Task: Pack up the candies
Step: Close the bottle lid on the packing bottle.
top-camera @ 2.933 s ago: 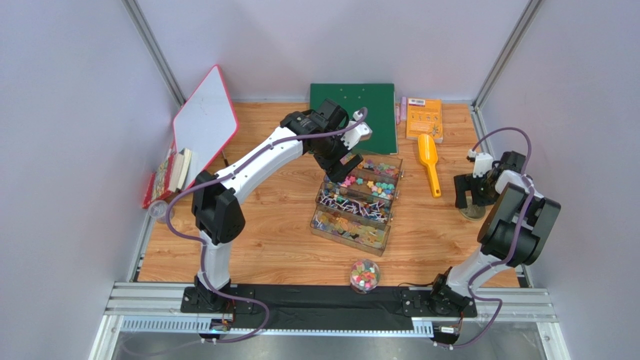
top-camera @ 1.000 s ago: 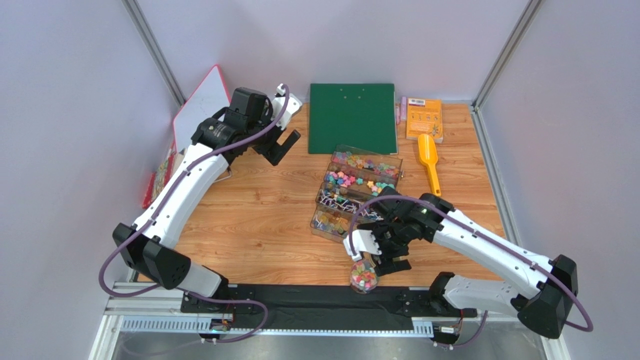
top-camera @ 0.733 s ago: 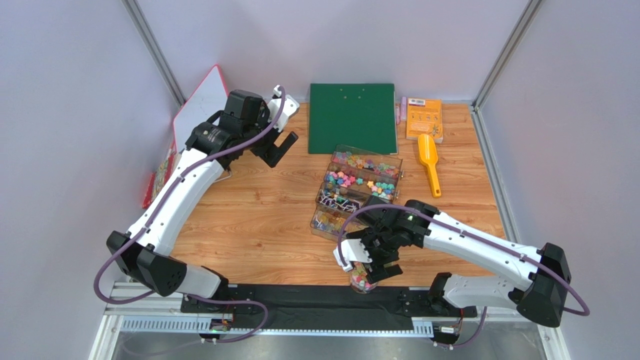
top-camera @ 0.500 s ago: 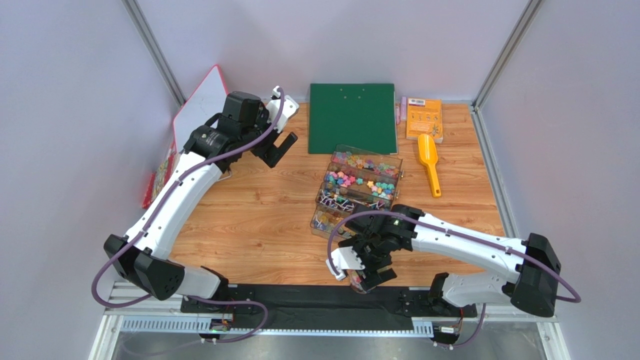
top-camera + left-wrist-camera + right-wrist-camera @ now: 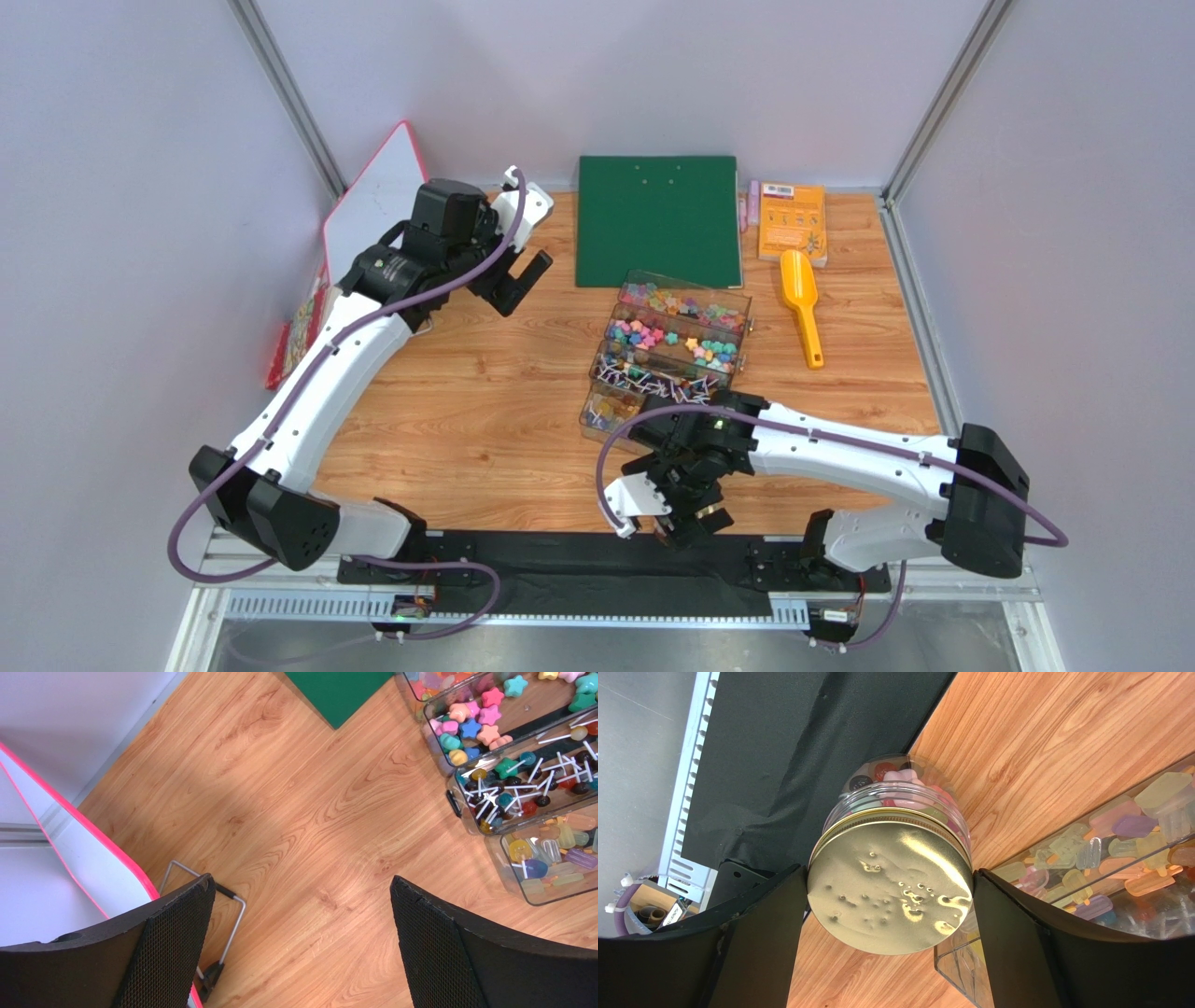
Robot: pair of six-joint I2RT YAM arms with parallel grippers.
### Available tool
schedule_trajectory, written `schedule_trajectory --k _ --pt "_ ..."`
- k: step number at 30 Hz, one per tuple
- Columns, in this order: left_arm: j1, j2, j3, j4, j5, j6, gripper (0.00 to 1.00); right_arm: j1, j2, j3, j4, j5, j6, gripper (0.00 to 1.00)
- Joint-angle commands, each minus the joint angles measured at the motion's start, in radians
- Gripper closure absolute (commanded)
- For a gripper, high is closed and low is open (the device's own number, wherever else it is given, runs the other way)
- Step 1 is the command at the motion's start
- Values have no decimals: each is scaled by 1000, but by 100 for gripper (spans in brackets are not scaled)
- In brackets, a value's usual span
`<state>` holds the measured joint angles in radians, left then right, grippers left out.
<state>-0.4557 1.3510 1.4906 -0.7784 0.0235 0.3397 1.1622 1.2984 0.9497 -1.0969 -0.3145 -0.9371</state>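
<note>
The candies [image 5: 676,333] fill a clear four-tier box [image 5: 602,361] at mid table; in the left wrist view they show as small bright star candies [image 5: 477,724]. More candies [image 5: 901,782] lie inside a small glass jar [image 5: 945,808] at the near edge. My right gripper [image 5: 889,903] is shut on a gold lid [image 5: 889,882], which sits over the jar's mouth. From above, the right gripper [image 5: 673,507] hides the jar. My left gripper [image 5: 512,273] hangs open over bare wood at the back left, its fingers [image 5: 168,945] holding nothing.
A yellow scoop [image 5: 800,301] lies right of the box. A green board [image 5: 659,217] and an orange book [image 5: 793,221] sit at the back. A pink-edged whiteboard [image 5: 372,210] leans at the left wall. A black strip [image 5: 801,749] runs along the near edge.
My right arm has carried the gold lid well left and nearer, settling it over the jar. The left arm has only drifted slightly, still open.
</note>
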Motion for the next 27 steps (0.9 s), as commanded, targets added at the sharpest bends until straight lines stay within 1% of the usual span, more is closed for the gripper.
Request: schedule_trajectory --k 1,14,17,21,22,27 --pt "6 -35 -13 50 16 -10 0 11 10 31 42 15 18 18" --pt "8 -38 -36 61 23 -28 0 42 2 11 46 17 27 18" --pt "8 -35 -33 62 27 -34 0 44 -5 -3 55 31 27 11" --pt "8 -29 -26 60 27 -36 0 44 -13 -11 69 45 30 9" --pt "8 -29 -24 62 27 -37 0 44 -14 -12 72 45 32 0" --pt "8 -27 -24 59 27 -44 0 44 -24 -19 78 49 34 0"
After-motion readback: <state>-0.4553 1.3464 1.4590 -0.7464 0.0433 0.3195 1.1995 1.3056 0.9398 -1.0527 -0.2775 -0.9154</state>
